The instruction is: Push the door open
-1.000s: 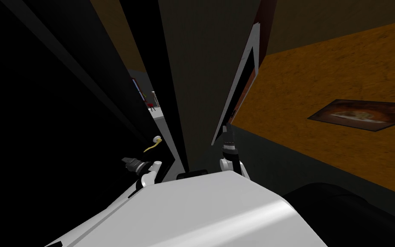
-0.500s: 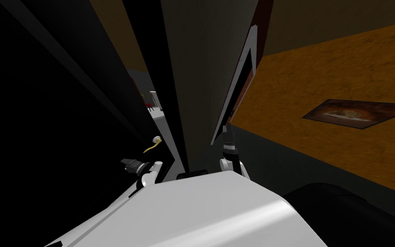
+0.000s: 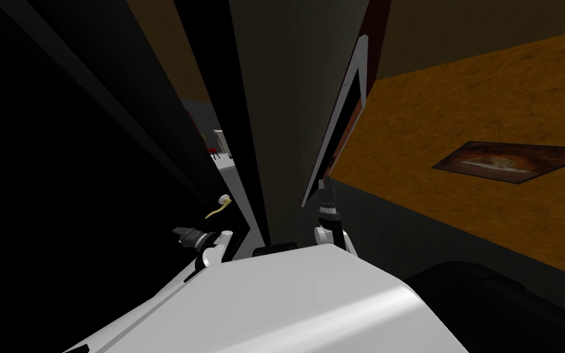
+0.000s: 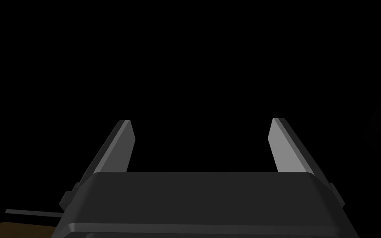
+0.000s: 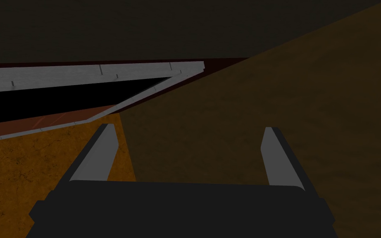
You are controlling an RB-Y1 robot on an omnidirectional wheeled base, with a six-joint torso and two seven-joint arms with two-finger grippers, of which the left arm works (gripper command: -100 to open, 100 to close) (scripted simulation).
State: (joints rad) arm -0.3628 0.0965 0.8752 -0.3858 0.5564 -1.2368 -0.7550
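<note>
Mottled orange wall [image 3: 489, 104], yellow handle [image 3: 217, 209]

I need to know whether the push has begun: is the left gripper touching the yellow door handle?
Apart. The head view shows a dark gap between the left gripper and the yellow handle; its fingers stand open.

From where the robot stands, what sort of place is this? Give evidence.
Probably a hallway inside a house, at a doorway: a yellowish lever handle beside a gap onto a lit room, and a framed picture on an orange wall.
</note>
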